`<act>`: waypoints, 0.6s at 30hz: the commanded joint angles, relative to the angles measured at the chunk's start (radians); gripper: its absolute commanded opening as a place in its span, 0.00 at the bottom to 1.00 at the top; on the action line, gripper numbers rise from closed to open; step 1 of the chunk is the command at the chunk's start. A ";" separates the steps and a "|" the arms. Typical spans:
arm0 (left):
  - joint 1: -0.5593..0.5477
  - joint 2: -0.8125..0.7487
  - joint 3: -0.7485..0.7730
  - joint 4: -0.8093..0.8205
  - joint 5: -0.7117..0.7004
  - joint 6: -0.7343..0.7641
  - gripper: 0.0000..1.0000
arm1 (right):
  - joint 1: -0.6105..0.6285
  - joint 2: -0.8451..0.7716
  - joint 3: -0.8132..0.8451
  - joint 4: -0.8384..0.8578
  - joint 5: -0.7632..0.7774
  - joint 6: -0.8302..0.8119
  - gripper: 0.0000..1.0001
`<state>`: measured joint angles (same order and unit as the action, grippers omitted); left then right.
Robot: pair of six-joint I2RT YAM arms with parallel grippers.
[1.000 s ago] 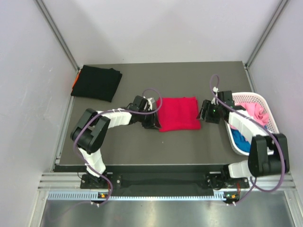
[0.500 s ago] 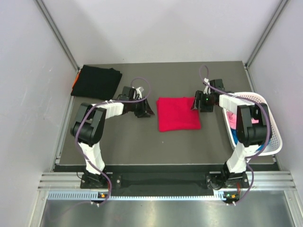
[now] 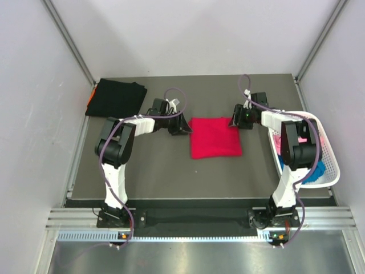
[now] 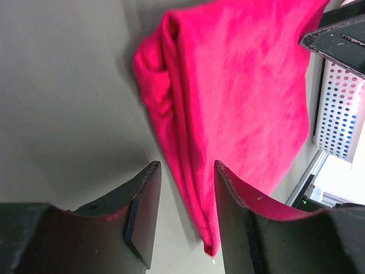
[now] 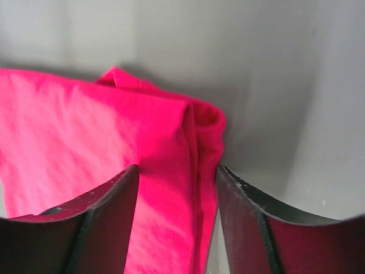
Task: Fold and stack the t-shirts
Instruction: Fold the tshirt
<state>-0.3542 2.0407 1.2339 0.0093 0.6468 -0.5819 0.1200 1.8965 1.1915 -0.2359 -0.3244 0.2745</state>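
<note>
- The red t-shirt [image 3: 215,138] lies folded in a flat square in the middle of the table [image 3: 159,177].
- The left pincer [image 3: 181,127] is down low at the shirt's far left corner. Its two fingers are spread apart. The shirt's thick folded left edge shows in the gap between them.
- The right pincer [image 3: 236,121] is down low at the far right corner. Its fingers are spread apart too, with the folded corner between them.
- I cannot tell if any finger touches the cloth; it may just be very close.
- A folded black t-shirt [image 3: 117,100] sits at the far left corner of the table. A bit of an orange t-shirt [image 3: 90,98] peeks out from under its left side.
- A white basket [image 3: 336,168] stands at the right edge. A pink t-shirt [image 3: 278,142] and a blue t-shirt [image 3: 315,170] are inside it.
- The table is dark grey. Plain pale walls [image 3: 188,34] stand on the left, right and far sides.
</note>
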 commanded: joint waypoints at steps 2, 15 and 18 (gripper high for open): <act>0.000 0.039 0.067 0.046 0.034 0.007 0.47 | -0.019 0.044 0.042 0.061 -0.010 0.011 0.54; 0.001 0.108 0.144 -0.083 -0.067 0.063 0.48 | -0.052 0.098 0.003 0.158 -0.056 0.064 0.40; 0.000 0.107 0.150 -0.088 -0.072 0.063 0.48 | -0.054 0.108 0.019 0.147 -0.056 0.061 0.34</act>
<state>-0.3546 2.1258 1.3632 -0.0303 0.6128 -0.5541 0.0780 1.9671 1.2110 -0.1081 -0.3912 0.3416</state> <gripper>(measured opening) 0.481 0.350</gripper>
